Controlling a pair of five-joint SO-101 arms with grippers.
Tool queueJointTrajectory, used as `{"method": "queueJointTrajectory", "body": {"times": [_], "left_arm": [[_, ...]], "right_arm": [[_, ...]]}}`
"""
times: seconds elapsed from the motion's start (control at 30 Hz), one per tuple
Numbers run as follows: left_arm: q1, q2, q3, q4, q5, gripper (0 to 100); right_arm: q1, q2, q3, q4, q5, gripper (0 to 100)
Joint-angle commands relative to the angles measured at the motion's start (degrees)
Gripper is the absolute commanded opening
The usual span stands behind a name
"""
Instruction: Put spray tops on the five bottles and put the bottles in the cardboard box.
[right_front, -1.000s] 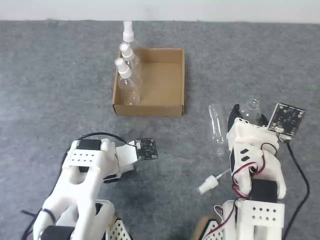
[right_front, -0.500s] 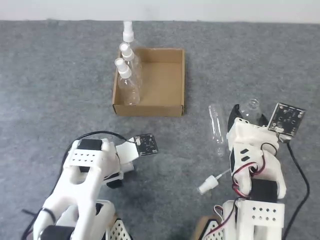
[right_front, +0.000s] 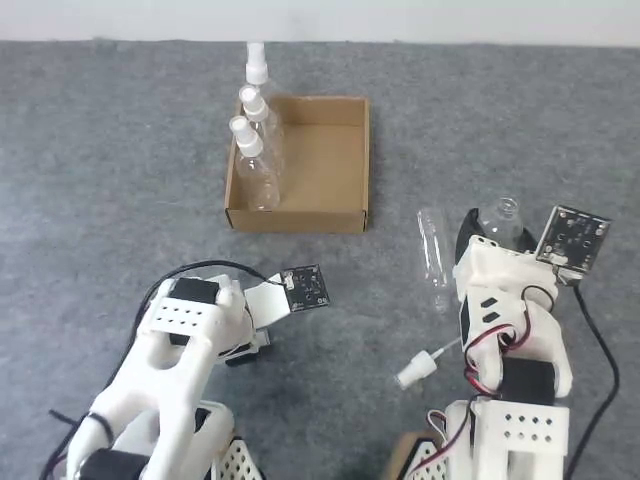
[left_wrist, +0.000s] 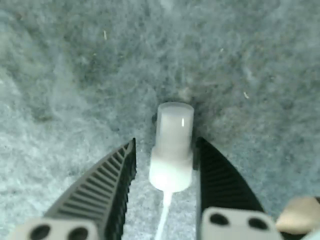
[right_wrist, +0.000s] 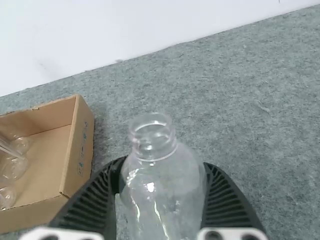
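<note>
**A:** The left arm (right_front: 190, 335) has been swinging over toward the other arm, and its wrist is now sitting nearer the cardboard box (right_front: 297, 221).

**B:** The left jaws are standing spread, straddling a spray top (left_wrist: 173, 127) that is lying on the grey surface (left_wrist: 60, 75). Its head is pointing away beyond the tips and its tube is running back between them.

**A:** It is lying closer to one jaw. I'd be centring first, so closing isn't shoving it sideways.

**B:** Agreed, and I'd be pinching the wide collar and leaving the tube free.

**A:** The right jaws are pinching an uncapped bottle (right_wrist: 155, 150) upright, with its open neck rising past their tips.

**B:** Keeping that bottle steady is probably going to matter most when the tube goes in.
</note>
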Motion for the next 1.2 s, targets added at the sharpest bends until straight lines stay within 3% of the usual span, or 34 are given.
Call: {"method": "queueJointTrajectory", "body": {"times": [0.0, 0.77, 1.17], "left_arm": [[0.44, -1.67, -0.75, -1.05, 0.53, 15], [0.09, -1.67, 0.48, 1.85, -0.26, 15], [0.44, -1.67, 0.48, 2.73, 2.46, 5]], "right_arm": [[0.22, -1.36, -0.88, -1.54, -0.18, 9.1], [0.22, -1.19, -0.79, -1.45, -0.18, 9.1], [0.22, -1.19, -0.79, -1.45, -0.18, 9.1]]}}
